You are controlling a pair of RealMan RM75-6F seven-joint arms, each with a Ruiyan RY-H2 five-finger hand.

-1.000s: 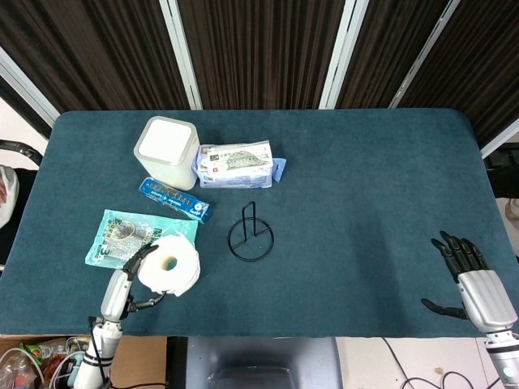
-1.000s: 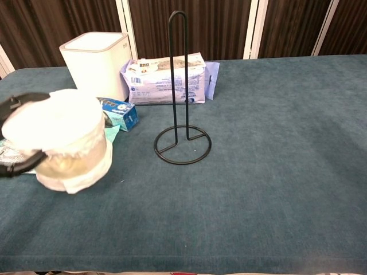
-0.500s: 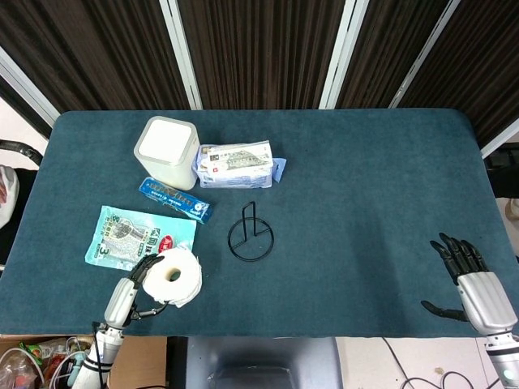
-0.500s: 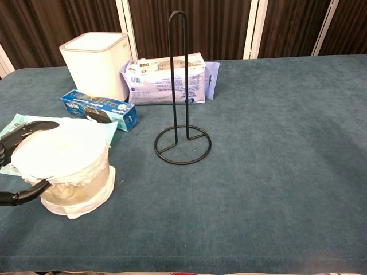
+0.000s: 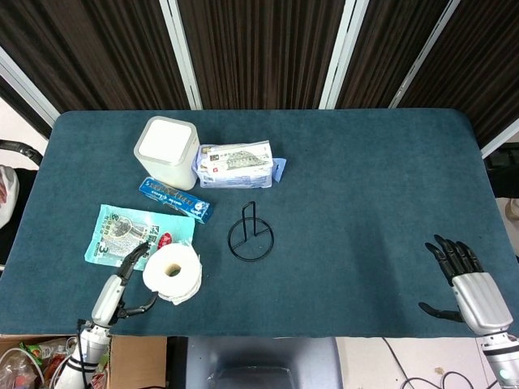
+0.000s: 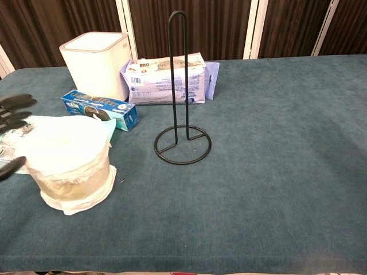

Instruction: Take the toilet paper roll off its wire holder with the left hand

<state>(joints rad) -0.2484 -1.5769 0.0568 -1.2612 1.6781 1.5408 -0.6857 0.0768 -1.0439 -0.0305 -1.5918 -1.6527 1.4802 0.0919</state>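
The white toilet paper roll (image 5: 173,273) (image 6: 71,169) stands upright on the table, left of the black wire holder (image 5: 250,233) (image 6: 180,86), which is bare. My left hand (image 5: 120,279) (image 6: 12,117) is just left of the roll with its fingers spread, apart from the paper and holding nothing. My right hand (image 5: 466,284) rests open near the table's front right edge, seen only in the head view.
A white bin (image 5: 167,151) (image 6: 96,63), a tissue pack (image 5: 236,164) (image 6: 167,79), a blue box (image 5: 174,199) (image 6: 100,107) and a green packet (image 5: 130,234) lie behind the roll. The table's front edge is close behind both hands.
My left hand lowered the roll onto the table, let go of it and drew back to the left. The right hand barely moved.
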